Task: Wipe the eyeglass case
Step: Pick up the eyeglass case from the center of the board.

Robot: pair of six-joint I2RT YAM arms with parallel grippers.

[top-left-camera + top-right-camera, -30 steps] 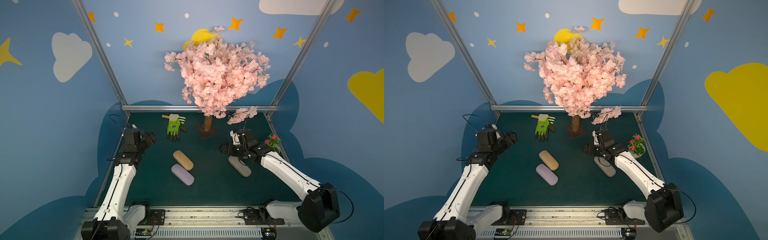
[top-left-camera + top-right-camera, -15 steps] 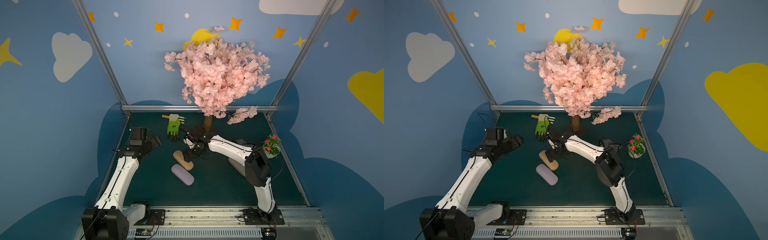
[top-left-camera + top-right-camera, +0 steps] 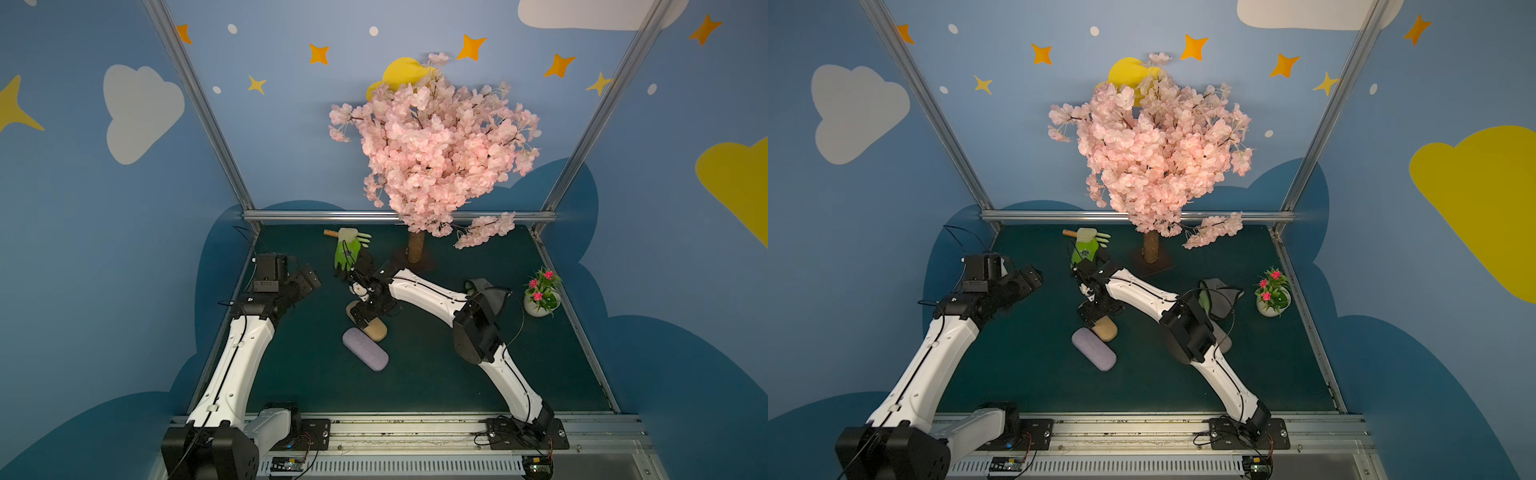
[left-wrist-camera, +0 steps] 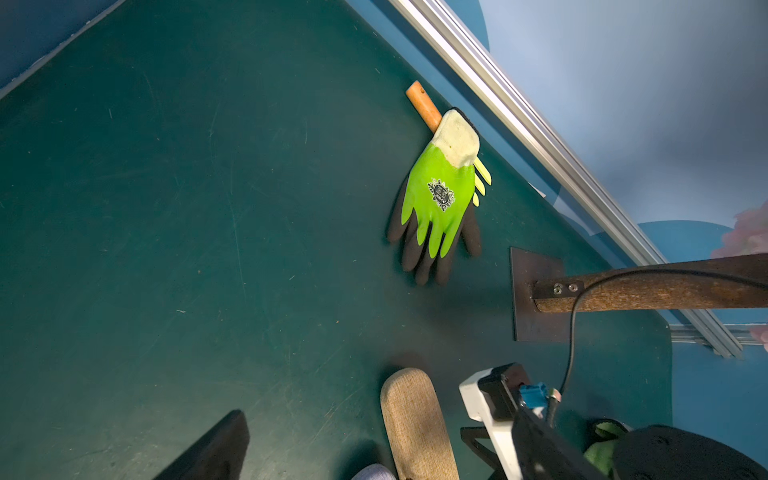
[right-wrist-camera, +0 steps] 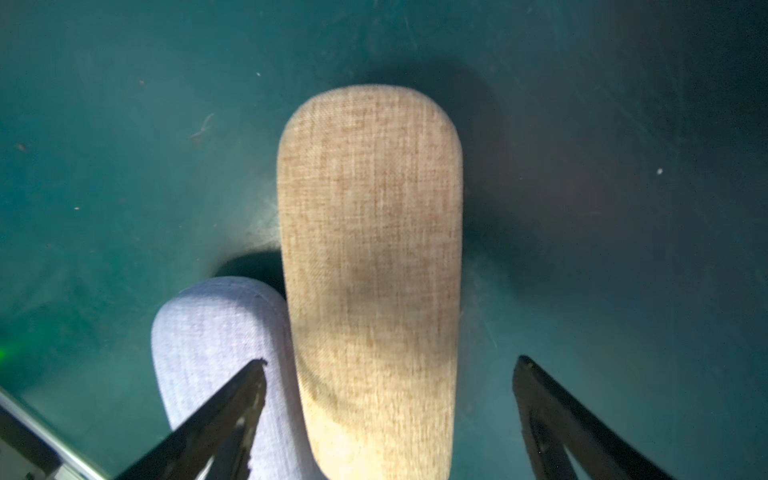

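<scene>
The right gripper (image 5: pixel 390 361) is hovering with jaws spread wide, straddling the tan oval fabric eyeglass case (image 5: pixel 370 199) lying on the green tabletop (image 5: pixel 124 124) against a lavender fabric case (image 5: pixel 208 332). Jaws on the left gripper (image 3: pixel 309 280): can't tell, honestly.

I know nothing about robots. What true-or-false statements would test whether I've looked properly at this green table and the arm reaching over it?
1. The right gripper has its jaws open, one on either side of the tan case. True.
2. The lavender case lies well apart from the tan case. False: the two lie side by side, touching.
3. The green glove lies over one end of a wooden handle. True.
4. The potted plant has yellow flowers. False: its flowers are pink.
</scene>
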